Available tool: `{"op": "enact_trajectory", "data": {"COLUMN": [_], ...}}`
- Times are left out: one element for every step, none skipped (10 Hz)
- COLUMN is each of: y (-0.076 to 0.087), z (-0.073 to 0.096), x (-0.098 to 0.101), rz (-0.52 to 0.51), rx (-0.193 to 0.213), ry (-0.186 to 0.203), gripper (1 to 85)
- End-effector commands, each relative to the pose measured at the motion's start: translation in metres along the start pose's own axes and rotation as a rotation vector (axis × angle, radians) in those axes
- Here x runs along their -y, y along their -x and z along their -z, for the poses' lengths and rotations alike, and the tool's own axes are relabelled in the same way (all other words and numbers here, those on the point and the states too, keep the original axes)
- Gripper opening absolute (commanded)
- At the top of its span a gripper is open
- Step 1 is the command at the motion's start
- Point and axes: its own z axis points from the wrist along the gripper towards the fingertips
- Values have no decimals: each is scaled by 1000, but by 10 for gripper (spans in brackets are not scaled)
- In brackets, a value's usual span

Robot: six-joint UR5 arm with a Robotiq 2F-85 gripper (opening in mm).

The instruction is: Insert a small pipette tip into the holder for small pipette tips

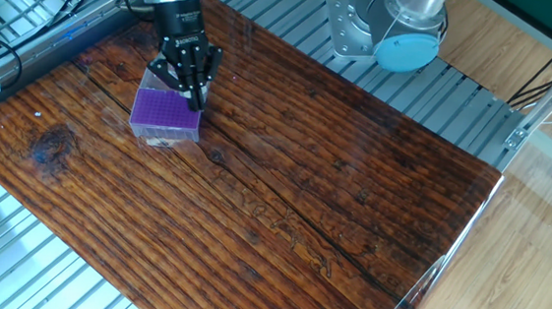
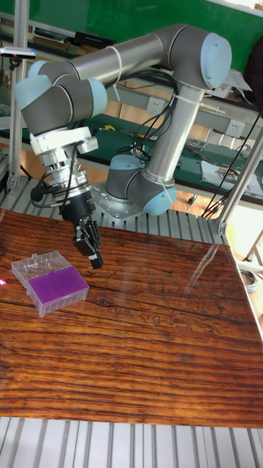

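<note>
A: One target only: the holder for small pipette tips (image 1: 166, 114), purple grid up, on the wooden table (image 1: 283, 195). Gripper (image 1: 194, 97) position?

B: Just beyond the holder's far right corner, above it. Fingers nearly together; whether they grasp a tip cannot be told.

A: Procedure: centre over one hole, keep the axis vertical, descend slowly, avoid side load on the grid.

Under the claw you have a dark, striped wooden tabletop (image 1: 283, 185), glossy with reflections. It lies on a ribbed metal bench (image 1: 49, 285) that shows on most sides of it. Left of the claw, black cables (image 1: 11, 15) trail over the metal. Far behind the claw, you see a green workbench (image 2: 219, 172) cluttered with papers.
</note>
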Motion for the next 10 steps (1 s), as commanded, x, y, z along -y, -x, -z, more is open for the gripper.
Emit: {"op": "enact_trajectory", "data": {"y": [9, 9, 9, 3, -8, -18, -21, -18, -16, -21], "z": [2, 2, 2, 11, 20, 28, 31, 35, 38, 40], "x": [10, 9, 7, 7, 10, 12, 13, 13, 10, 7], "rz": [-120, -118, -98, -70, -52, -53, -51, -45, -46, -47], "rx": [39, 39, 38, 54, 70, 97, 134, 187, 228, 242], "ry": [-33, -28, -23, -11, -9, -11, -20, -31, -30, -32], "gripper": [147, 140, 137, 137, 130, 123, 113, 113, 113, 113]}}
